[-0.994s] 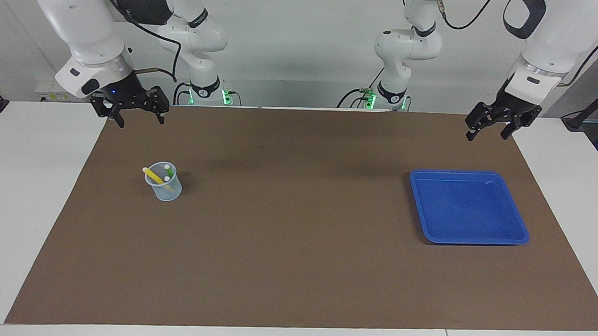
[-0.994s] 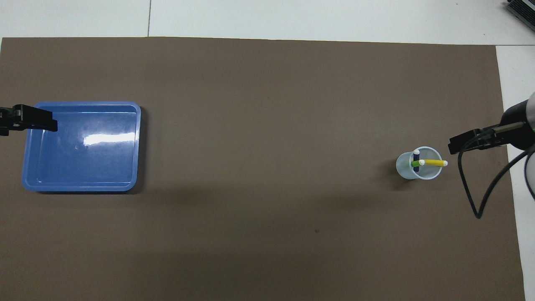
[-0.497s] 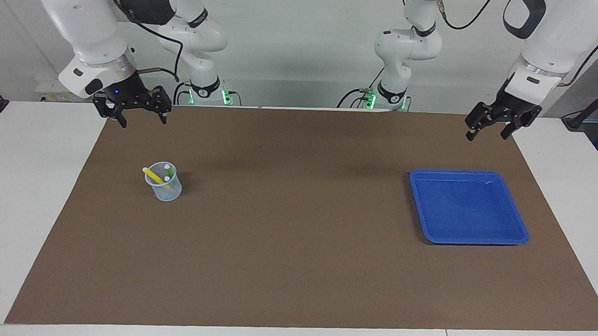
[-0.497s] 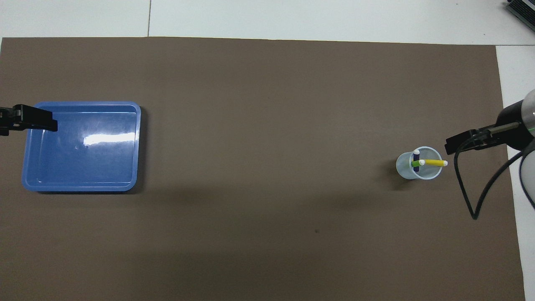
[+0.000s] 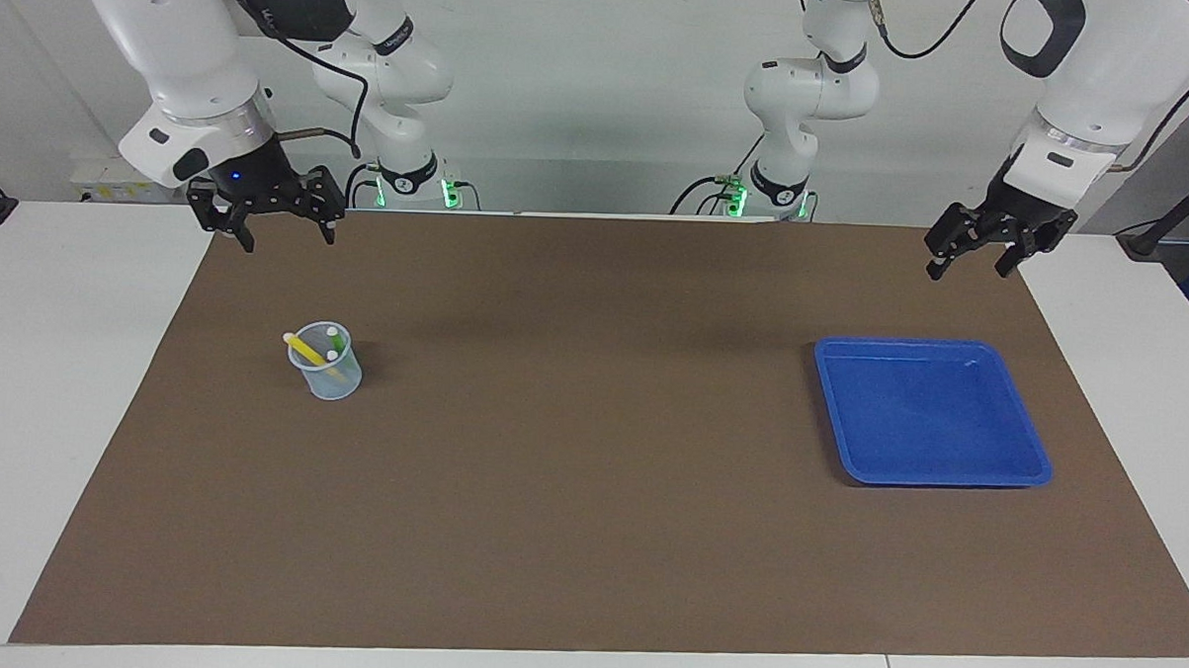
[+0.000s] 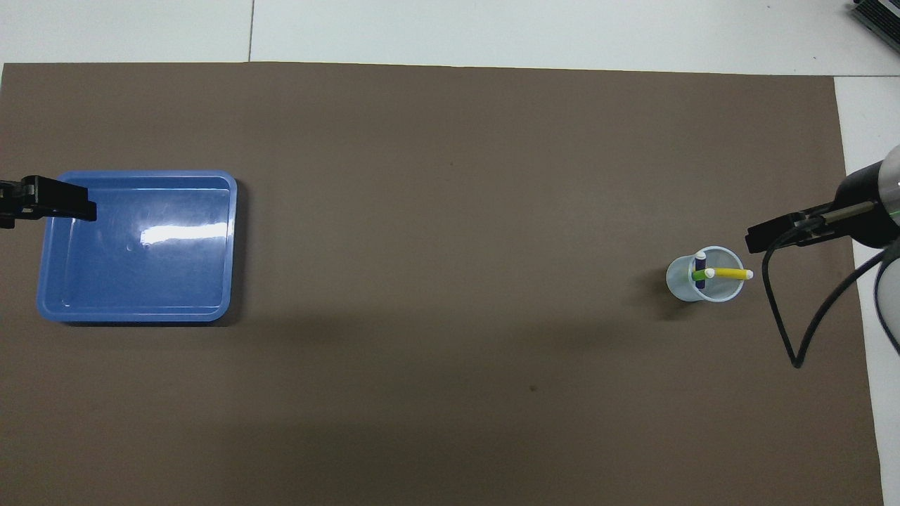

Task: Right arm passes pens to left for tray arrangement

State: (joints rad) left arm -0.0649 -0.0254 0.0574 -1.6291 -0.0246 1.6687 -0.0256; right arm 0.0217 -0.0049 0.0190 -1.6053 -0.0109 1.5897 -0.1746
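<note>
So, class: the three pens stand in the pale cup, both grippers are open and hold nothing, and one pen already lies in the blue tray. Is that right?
Not quite. The blue tray holds no pen, as the overhead view shows. The rest stands: the pens are all in the pale cup, and the right gripper and left gripper hang open and hold nothing.

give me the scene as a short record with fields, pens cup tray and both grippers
pens: green, purple and yellow marker pens standing in the cup
cup: small pale-blue translucent cup, toward the right arm's end of the table
tray: shallow bright blue plastic tray, nothing in it, toward the left arm's end
right gripper: open, raised, holding nothing
left gripper: open, raised, holding nothing
</note>
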